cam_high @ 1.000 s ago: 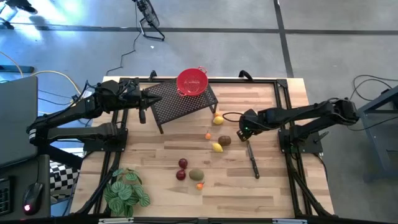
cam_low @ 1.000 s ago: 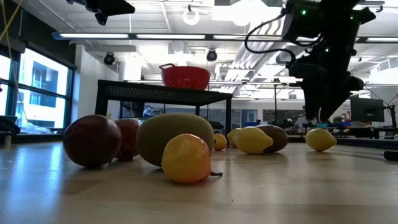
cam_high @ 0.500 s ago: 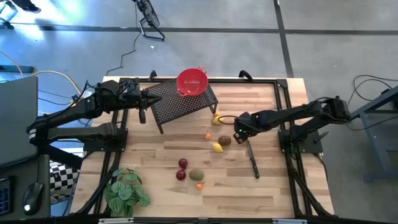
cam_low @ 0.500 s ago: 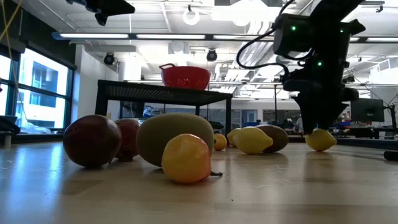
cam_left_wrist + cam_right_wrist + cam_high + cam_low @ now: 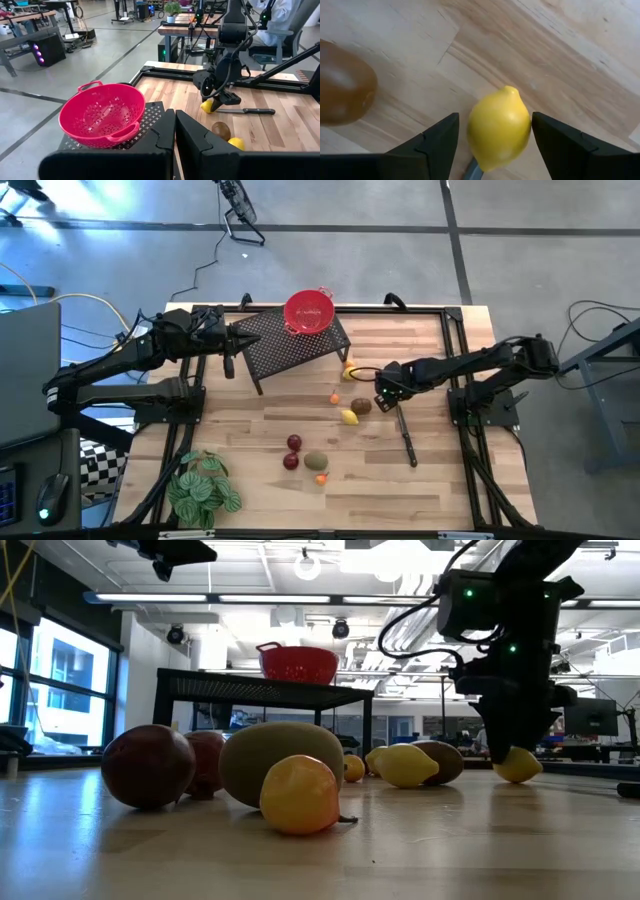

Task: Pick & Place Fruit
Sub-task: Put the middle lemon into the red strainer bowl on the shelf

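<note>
Lemon [image 5: 498,127] on the table [image 5: 400,480] now sits between the right gripper [image 5: 495,150]'s 2 wide-open fingers [image 5: 434,145], untouched, since that arm has dropped onto it, so closing looks next; left gripper [image 5: 175,137] waits shut near the colander [image 5: 102,114].

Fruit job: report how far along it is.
Done: nothing; the red bowl on the rack looks empty. In hand: the open right gripper straddles a lemon on the table, not yet closed. Left: all other fruit, including the brown fruit beside it.

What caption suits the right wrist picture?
Open right gripper straddling a yellow lemon on the wooden table, a brown fruit nearby.
</note>
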